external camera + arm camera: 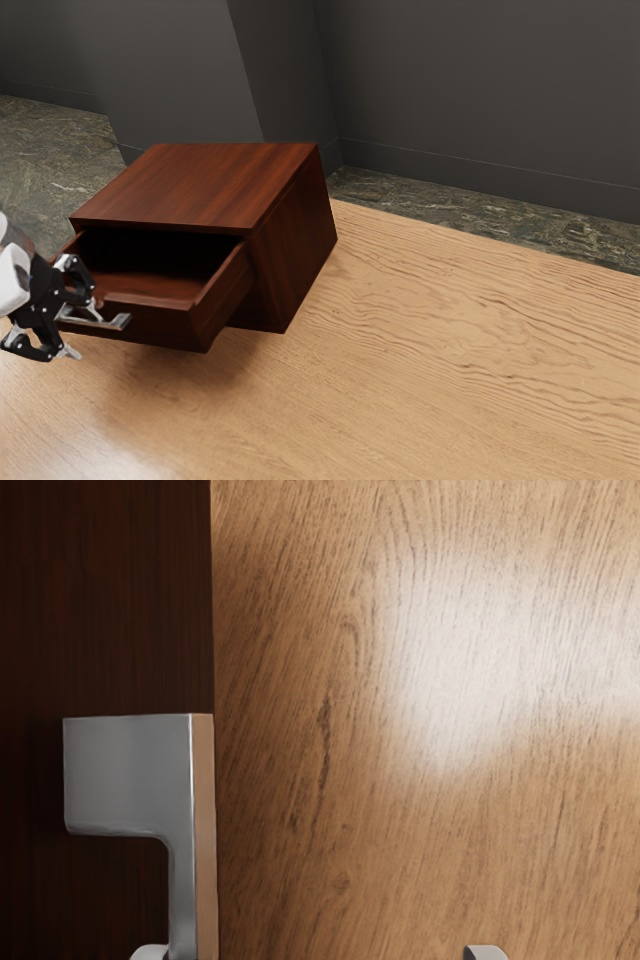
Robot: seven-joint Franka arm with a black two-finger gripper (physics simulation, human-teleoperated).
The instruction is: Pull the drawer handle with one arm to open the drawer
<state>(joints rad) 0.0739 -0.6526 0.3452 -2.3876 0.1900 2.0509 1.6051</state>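
Drawer [165,295] of the dark wood cabinet [215,185] stands partly out. Its inside is open to view just beyond the claw [72,318]. The cabinet sits on the light wood table [450,350].

Claw state: spread. In the exterior view one finger sits above the metal drawer handle [100,320] and one below, with the bar between them. In the wrist view the handle [135,775] runs in close to one fingertip, while the other fingertip [485,950] stands well apart from it over bare table. I cannot tell whether the near finger touches the bar. No pinch from two sides is visible.

Judgement: the drawer is open in part, and whether that is enough for the task cannot be read from here.

Risks from this state:
- The bar is not clamped. A further pull would rest on one finger hooked behind it, so any drift of the hand across the bar could let it slip free.
- The handle's corner post lies near the claw, so the hold looks off-centre. A pull from there may skew the drawer in its runners and bind it.
- If the drawer reaches its stop, more pulling may drag the whole cabinet along the table toward the claw.
- Closing the claw now, offset as it is, may push the bar sideways before both fingers seat on it.
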